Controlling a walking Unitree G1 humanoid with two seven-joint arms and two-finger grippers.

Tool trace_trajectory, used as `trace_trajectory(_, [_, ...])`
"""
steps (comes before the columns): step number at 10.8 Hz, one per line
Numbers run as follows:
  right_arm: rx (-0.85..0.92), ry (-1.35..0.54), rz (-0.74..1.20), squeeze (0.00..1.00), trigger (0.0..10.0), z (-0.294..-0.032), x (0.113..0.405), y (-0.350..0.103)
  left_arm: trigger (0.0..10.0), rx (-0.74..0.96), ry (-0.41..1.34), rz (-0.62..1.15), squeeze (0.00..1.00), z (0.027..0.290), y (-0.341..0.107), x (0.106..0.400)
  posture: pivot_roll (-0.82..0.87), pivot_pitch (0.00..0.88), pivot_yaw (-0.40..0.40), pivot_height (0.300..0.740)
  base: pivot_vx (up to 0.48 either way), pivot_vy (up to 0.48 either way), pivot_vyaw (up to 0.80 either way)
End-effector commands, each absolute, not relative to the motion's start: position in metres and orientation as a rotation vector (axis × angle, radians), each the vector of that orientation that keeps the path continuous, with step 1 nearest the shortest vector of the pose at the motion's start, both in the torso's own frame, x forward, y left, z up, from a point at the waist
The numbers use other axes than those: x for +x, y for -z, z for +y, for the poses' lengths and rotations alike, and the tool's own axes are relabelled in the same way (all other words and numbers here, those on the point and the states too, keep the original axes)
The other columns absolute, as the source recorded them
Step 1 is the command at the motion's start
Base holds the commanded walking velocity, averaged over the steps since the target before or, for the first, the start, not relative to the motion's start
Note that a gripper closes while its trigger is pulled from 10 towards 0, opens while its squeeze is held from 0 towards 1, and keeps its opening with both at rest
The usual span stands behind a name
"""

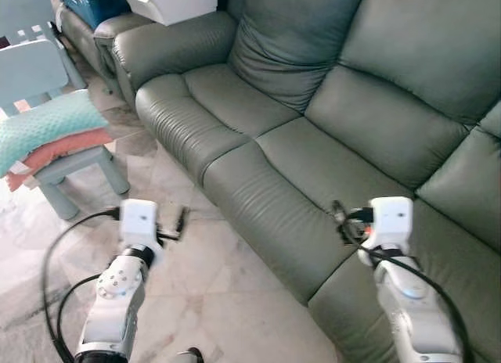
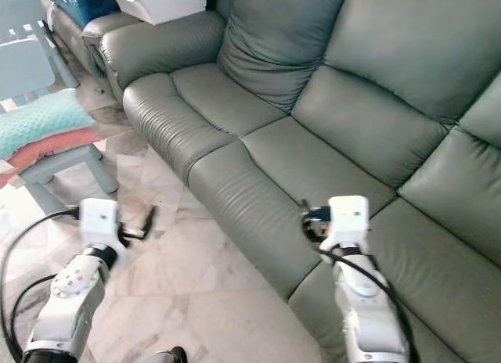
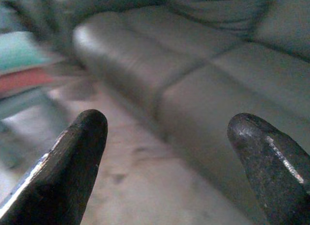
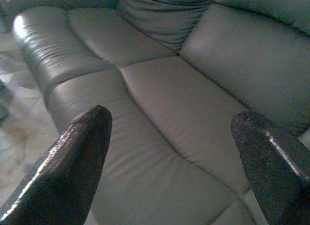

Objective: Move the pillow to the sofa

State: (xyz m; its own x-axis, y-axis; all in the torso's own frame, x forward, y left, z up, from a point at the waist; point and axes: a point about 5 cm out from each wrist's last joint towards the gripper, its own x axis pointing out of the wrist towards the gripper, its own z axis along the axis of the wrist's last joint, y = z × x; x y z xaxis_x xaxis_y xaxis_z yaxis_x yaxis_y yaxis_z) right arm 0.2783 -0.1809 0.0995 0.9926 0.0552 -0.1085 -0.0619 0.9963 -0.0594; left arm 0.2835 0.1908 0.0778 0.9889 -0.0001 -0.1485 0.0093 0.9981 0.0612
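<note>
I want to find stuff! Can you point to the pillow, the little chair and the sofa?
pillow (image 1: 47, 124): left eye view, on its teal top face.
little chair (image 1: 59, 192): left eye view, on its front leg.
sofa (image 1: 313, 159): left eye view, on a bare middle seat cushion.

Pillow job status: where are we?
Nothing done yet: the teal pillow lies on the small chair, off the sofa. In hand: nothing; the left tool is open over the floor, the right tool open over the sofa seat. Left: reach the chair, grasp the pillow, carry it over.
</note>
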Motion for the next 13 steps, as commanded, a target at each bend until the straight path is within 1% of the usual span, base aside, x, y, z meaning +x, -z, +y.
trace_trajectory(1, [-0.065,-0.055,0.105,0.0,10.0,-0.182,0.278,-0.102,10.0,0.073,-0.06,0.157,0.0,0.196,-0.078,0.282,-0.11,0.14,-0.046,0.74,0.0,0.0,0.0])
trace_trajectory(2, [-0.088,-0.074,0.09,0.0,10.0,-0.181,0.278,-0.105,10.0,0.051,0.013,0.102,0.0,0.194,-0.082,0.284,-0.11,0.137,-0.047,0.74,0.0,0.0,0.53])
trace_trajectory(5, [-0.11,-0.092,0.091,0.0,10.0,-0.178,0.28,-0.104,10.0,0.058,0.03,0.118,0.0,0.193,-0.081,0.283,-0.11,0.128,-0.044,0.74,0.0,0.0,0.8])
trace_trajectory(8, [-0.109,-0.096,0.092,0.0,10.0,-0.177,0.279,-0.104,10.0,0.059,0.008,0.126,0.0,0.193,-0.081,0.284,-0.11,0.134,-0.045,0.74,0.0,0.0,0.8])
trace_trajectory(9, [-0.086,-0.094,0.088,0.0,10.0,-0.177,0.279,-0.104,10.0,0.099,-0.041,0.131,0.0,0.197,-0.081,0.283,-0.11,0.135,-0.045,0.74,0.0,0.0,0.8])
trace_trajectory(10, [-0.079,-0.092,0.077,0.0,10.0,-0.177,0.279,-0.106,10.0,0.133,-0.045,0.082,0.0,0.201,-0.088,0.281,-0.11,0.133,-0.044,0.74,0.0,0.0,0.8])
trace_trajectory(11, [-0.07,-0.064,0.046,0.0,10.0,-0.181,0.279,-0.111,10.0,0.173,-0.107,-0.018,0.0,0.217,-0.104,0.279,-0.11,0.133,-0.04,0.74,0.0,0.0,0.73])
trace_trajectory(12, [-0.07,-0.058,0.045,0.0,10.0,-0.183,0.28,-0.112,10.0,0.179,-0.135,-0.025,0.0,0.222,-0.107,0.281,-0.12,0.133,-0.036,0.74,0.0,0.0,0.52])
trace_trajectory(13, [-0.053,-0.056,0.035,0.0,10.0,-0.183,0.281,-0.113,10.0,0.181,-0.12,-0.017,0.0,0.22,-0.106,0.283,-0.11,0.129,-0.037,0.74,0.0,0.0,0.0])
